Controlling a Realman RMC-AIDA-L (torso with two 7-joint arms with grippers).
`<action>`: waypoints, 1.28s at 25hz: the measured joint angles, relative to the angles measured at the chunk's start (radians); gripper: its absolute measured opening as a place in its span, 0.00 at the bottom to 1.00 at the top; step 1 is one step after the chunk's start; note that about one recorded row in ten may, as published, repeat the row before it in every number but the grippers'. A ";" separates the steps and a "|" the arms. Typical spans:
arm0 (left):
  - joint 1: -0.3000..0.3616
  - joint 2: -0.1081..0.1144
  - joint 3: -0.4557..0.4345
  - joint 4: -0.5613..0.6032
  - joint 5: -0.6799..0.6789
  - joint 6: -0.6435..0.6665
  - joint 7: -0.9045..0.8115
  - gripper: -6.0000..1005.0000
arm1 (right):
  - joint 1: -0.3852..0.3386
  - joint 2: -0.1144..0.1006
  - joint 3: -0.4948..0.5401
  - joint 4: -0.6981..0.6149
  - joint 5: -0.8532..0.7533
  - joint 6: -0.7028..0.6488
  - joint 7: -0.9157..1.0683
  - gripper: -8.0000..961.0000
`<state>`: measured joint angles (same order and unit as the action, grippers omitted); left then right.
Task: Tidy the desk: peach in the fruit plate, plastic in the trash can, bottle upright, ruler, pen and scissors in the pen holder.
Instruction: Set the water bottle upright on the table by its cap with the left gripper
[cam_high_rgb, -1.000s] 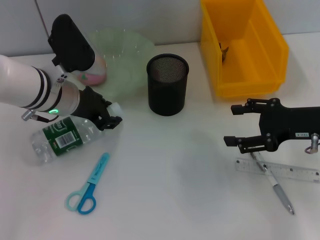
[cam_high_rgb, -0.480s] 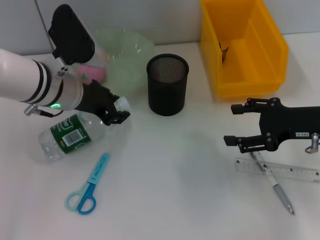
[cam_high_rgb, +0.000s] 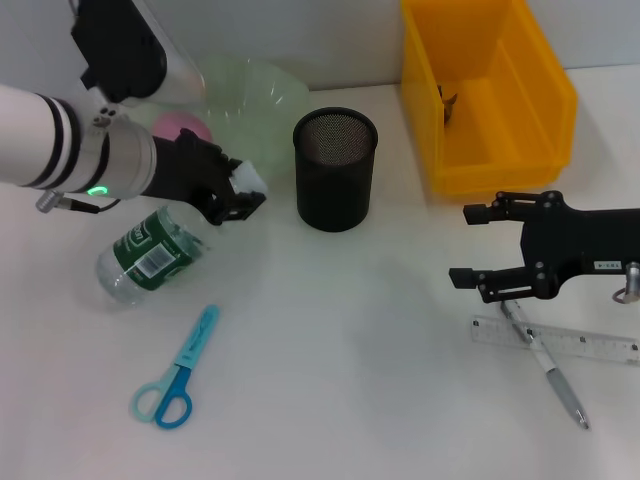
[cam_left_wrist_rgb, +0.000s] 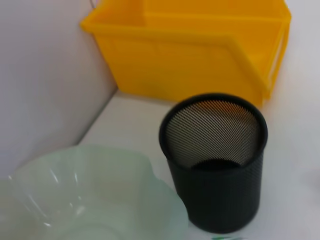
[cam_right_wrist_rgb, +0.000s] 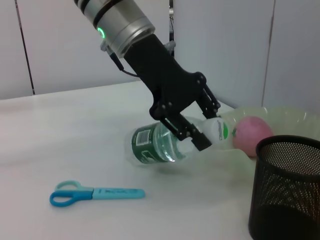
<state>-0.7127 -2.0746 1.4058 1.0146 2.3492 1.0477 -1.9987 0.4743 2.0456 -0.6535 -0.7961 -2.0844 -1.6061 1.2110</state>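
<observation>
The left gripper pinches the neck of the bottle, which is tilted with its cap end raised and its base near the table, between the green plate and the scissors. A pink peach sits in the plate. The right gripper hovers with fingers spread just above the ruler and pen, near the black mesh holder and yellow bin.
</observation>
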 joint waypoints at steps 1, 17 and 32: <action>0.029 0.003 -0.006 0.056 -0.020 0.005 -0.002 0.45 | 0.000 0.001 0.000 -0.005 0.000 -0.001 0.004 0.88; 0.116 0.005 -0.025 0.234 -0.057 0.025 -0.029 0.45 | -0.009 0.023 -0.002 -0.073 0.000 -0.028 0.055 0.88; 0.152 0.007 -0.075 0.290 -0.100 0.043 -0.048 0.45 | -0.016 0.024 0.000 -0.076 0.001 -0.031 0.053 0.88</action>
<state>-0.5605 -2.0677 1.3309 1.3046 2.2491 1.0904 -2.0472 0.4581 2.0695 -0.6534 -0.8722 -2.0831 -1.6369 1.2636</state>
